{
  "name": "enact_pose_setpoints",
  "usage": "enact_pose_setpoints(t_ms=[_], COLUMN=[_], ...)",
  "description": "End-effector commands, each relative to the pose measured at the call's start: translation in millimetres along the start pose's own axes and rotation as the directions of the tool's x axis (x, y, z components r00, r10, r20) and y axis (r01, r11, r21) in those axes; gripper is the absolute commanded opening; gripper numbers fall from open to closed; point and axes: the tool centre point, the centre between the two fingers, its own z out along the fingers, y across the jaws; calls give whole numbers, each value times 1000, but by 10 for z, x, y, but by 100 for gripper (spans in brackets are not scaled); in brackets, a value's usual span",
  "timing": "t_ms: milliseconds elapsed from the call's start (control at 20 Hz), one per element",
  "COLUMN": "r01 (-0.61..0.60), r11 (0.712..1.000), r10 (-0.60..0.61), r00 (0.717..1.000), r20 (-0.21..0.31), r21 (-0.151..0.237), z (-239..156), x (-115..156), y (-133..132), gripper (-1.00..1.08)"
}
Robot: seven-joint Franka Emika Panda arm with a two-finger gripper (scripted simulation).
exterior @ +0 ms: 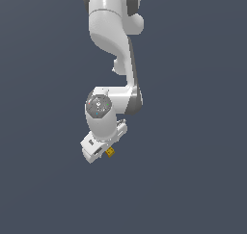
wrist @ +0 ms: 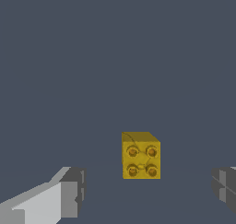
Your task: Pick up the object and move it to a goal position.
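Inspecting gripper: the white gripper [exterior: 103, 153] hangs low on the arm [exterior: 113, 40], fingers [wrist: 69, 193] spread wide apart, clamped on nothing.
Brick: the mustard-yellow brick [wrist: 141, 157] has four round studs showing and lies between the two fingertips, touching neither.
Brick, exterior view: the brick [exterior: 110, 152] peeks out just beside the gripper, on the exterior view's right.
Surface: plain dark grey floor [exterior: 193, 180].

The exterior camera looks down on me from well above, showing part of my arm against plain grey ground. My wrist camera sits close, looking past my pincer [wrist: 147, 191]. Both views share the yellow brick [wrist: 141, 156].
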Motion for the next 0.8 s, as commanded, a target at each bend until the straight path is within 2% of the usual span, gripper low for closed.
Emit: enact_pose_setpoints(t_ms=[0,750], r01=[0,4], r11=[1000,1000], r10=[0,-4], r00=[1000,1000], r20=[0,-1], r21=[0,0], z=[2,511], x=[2,-1], y=[0,1], gripper=[100,100])
